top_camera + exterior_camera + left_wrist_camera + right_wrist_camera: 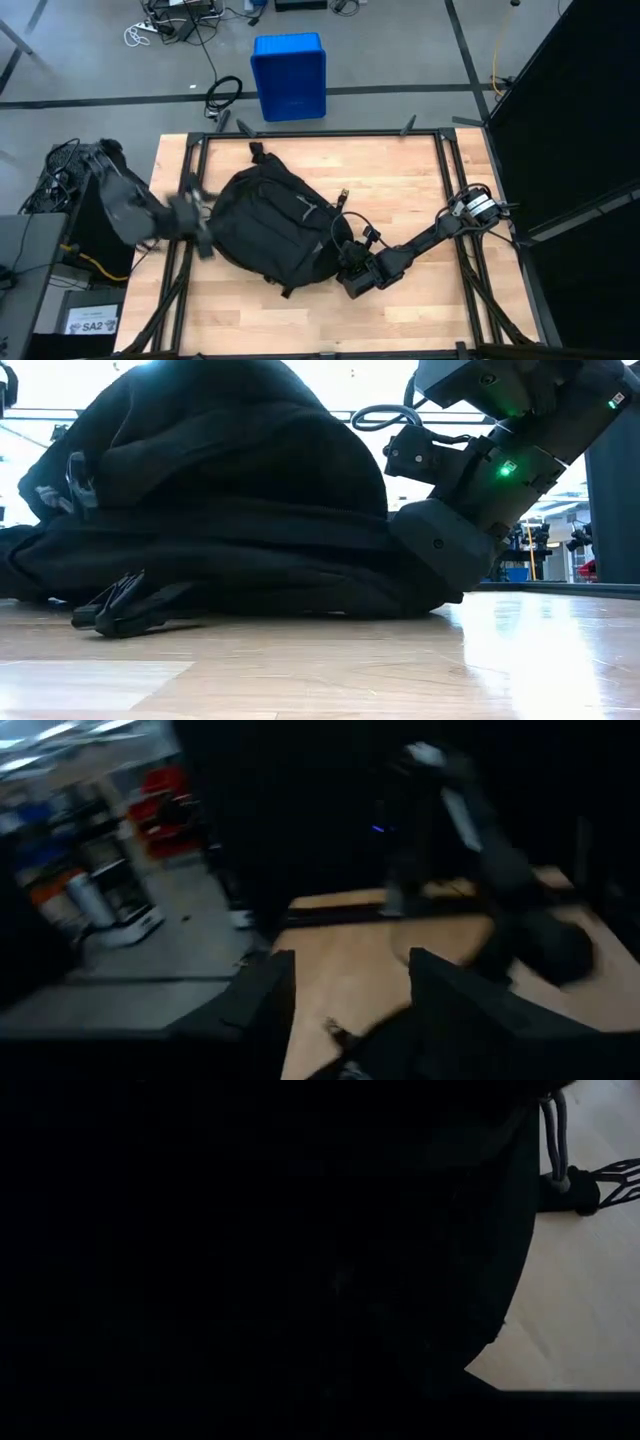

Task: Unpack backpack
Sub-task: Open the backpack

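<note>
The backpack (268, 225) lies on its side on the wooden table (420, 190), a little left of the middle, its rounded black bulk filling most of the low view (220, 490) with loose straps (120, 605) trailing onto the wood in front of it. The left gripper (195, 215) is at the bag's left edge, near the table's left rail, and is blurred in the high view; its own wrist camera shows the two dark fingers (262, 990) standing apart with bare table between them and nothing held. The right arm reaches in from the table's right side, and the right gripper (352, 275) is pressed against the lower right part of the bag. Its fingers are buried in the black fabric, which fills nearly all of the right wrist view (250, 1260); they are closed together, though what they pinch cannot be told. A blue bin (289, 75) stands on the floor beyond the table's far edge
</note>
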